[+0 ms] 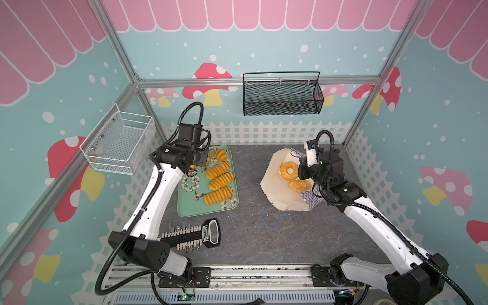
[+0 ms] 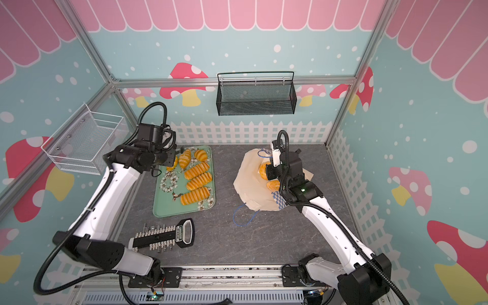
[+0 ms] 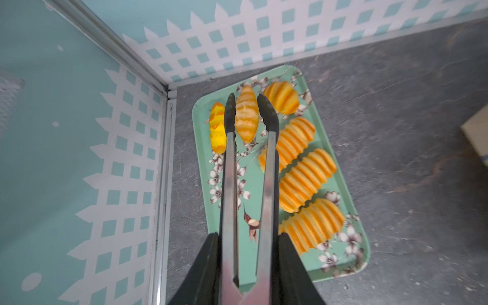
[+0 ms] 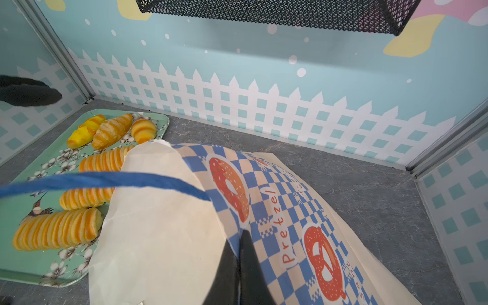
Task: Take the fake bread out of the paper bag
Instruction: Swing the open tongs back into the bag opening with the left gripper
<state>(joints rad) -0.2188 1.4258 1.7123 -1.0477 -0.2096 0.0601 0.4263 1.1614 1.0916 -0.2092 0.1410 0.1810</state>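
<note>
The paper bag slumps open on the dark tabletop, with a ring doughnut and a bun inside, and the right gripper is pinched together on its checkered rim. The green tray holds ribbed loaves and croissants. Over it, the left gripper squeezes metal tongs, their tips apart either side of a croissant.

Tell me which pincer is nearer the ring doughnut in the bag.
Right. The right pincer is clamped on the paper bag rim, right beside the ring doughnut. The left pincer holds tongs over the tray, well across the table.
</note>
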